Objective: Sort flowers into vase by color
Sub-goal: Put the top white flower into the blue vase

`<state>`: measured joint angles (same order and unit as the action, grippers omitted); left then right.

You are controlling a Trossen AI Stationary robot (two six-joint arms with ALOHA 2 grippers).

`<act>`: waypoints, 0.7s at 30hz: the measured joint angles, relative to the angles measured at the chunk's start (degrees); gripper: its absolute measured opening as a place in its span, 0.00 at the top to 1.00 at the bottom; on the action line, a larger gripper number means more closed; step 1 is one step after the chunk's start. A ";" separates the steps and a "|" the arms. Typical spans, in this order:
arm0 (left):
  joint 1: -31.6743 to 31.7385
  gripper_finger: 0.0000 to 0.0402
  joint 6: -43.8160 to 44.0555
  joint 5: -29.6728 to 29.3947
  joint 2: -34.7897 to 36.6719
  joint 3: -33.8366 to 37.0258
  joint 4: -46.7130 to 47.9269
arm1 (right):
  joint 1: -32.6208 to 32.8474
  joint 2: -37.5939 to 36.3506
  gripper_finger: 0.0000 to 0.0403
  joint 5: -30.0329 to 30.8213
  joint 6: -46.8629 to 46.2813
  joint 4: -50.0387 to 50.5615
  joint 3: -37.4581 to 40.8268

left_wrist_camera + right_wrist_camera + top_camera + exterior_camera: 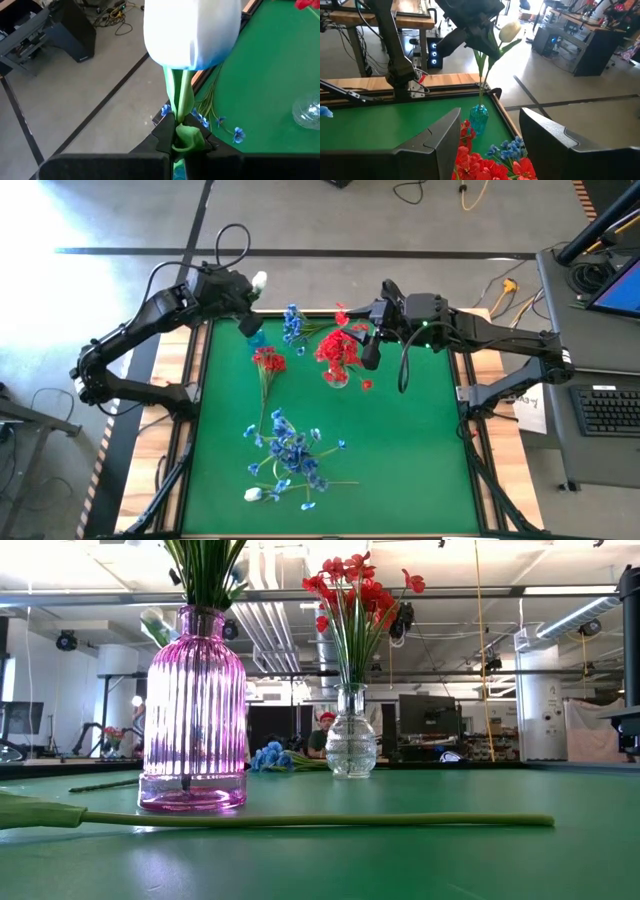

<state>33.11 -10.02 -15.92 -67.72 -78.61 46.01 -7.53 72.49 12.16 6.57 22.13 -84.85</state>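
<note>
Clamping a white tulip (191,31) by its green stem, the left gripper's (182,142) fingers sit together on it at the far-left corner of the tabletop (420,460); the bud points out past the far edge, and the stem runs down toward a small blue vase (479,119) standing just inside that corner; the right gripper (490,135) hangs near the middle of the far edge with its fingers apart, holding nothing, directly over a clear vase (351,745) filled with red flowers (340,348); a blue spray (292,323) lies near the far edge between the blue vase and the red bouquet; a loose red flower (268,361) lies on the green surface beside it, its stem trailing toward the centre; a bunch of blue flowers (292,455) stands in a pink ribbed vase toward the near edge, left of centre, with a white bud (255,494) at its near-left side; the pink ribbed vase (194,715) holding green stems stands close in the low view, with a long green stem (300,821) lying flat in front of it.
</note>
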 joint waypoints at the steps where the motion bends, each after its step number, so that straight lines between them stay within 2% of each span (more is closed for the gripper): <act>1: -0.01 1.00 0.00 0.00 0.04 0.00 -0.05 | 0.00 0.00 0.52 0.00 0.00 -0.02 0.08; 16: 0.01 1.00 3.66 0.00 0.30 1.92 -4.49 | 0.00 0.00 0.52 0.00 -0.07 0.40 0.89; 21: 0.01 1.00 4.58 -0.02 0.83 4.70 -5.95 | 0.00 0.00 0.52 0.00 0.11 0.40 0.89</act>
<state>33.12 -5.44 -15.94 -66.89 -73.91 40.06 -7.53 72.49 12.16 6.67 22.52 -83.96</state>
